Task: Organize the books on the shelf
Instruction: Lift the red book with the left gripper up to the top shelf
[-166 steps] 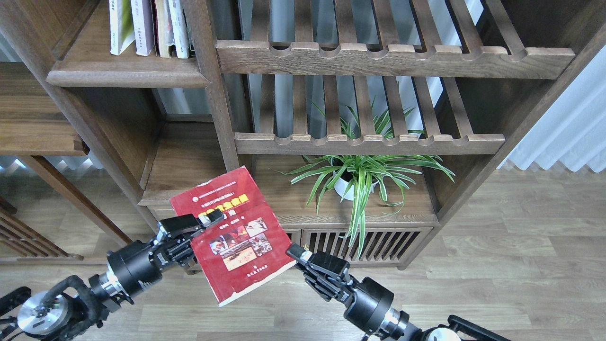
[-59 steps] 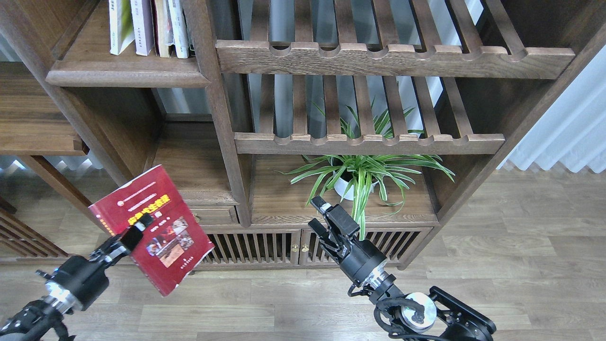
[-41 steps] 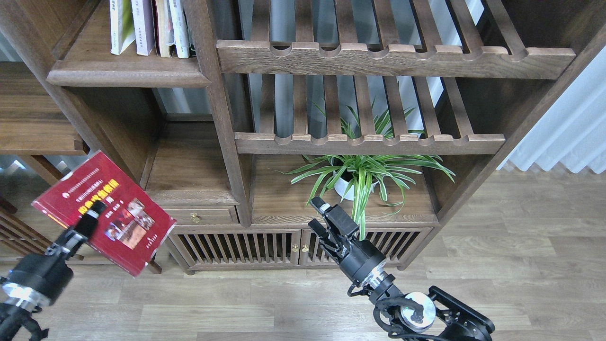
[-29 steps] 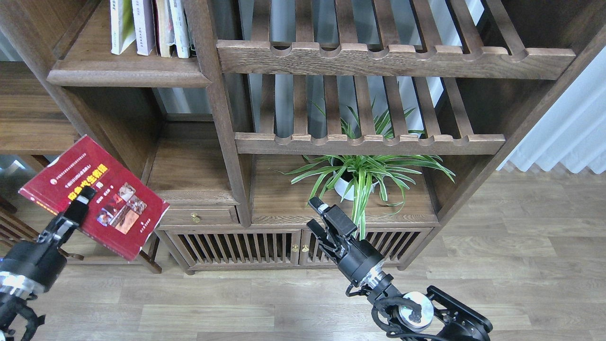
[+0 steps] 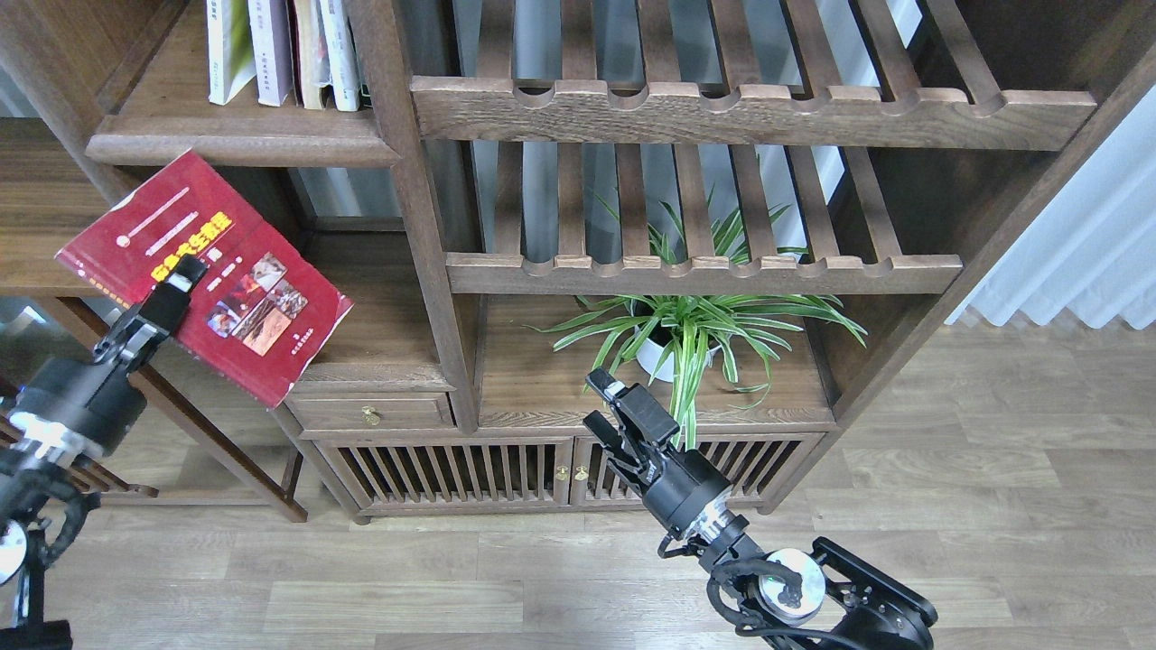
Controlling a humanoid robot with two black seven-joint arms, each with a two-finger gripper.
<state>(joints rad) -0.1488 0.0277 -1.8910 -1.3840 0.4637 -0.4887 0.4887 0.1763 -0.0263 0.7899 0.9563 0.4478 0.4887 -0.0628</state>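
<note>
My left gripper (image 5: 183,273) is shut on a dark red book (image 5: 217,271) with small photos on its cover, held tilted in the air below the front edge of the shelf (image 5: 244,144) at the upper left. Several books stand upright on that shelf, among them a yellow-green and white one (image 5: 226,50) and a pale lavender one (image 5: 269,50). My right gripper (image 5: 598,402) hangs open and holds nothing, in front of the low cabinet, well to the right of the red book.
Two slatted racks (image 5: 704,113) with scalloped rails fill the middle bay. Below them, a potted spider plant (image 5: 686,334) stands just behind my right gripper. A drawer and slatted cabinet doors (image 5: 433,469) sit below and to the right of the red book. A wooden side table (image 5: 54,235) is at the left.
My right gripper let go of the red book and pulled back to the right. My left gripper swung it left, then lifted it toward the upper-left shelf.
</note>
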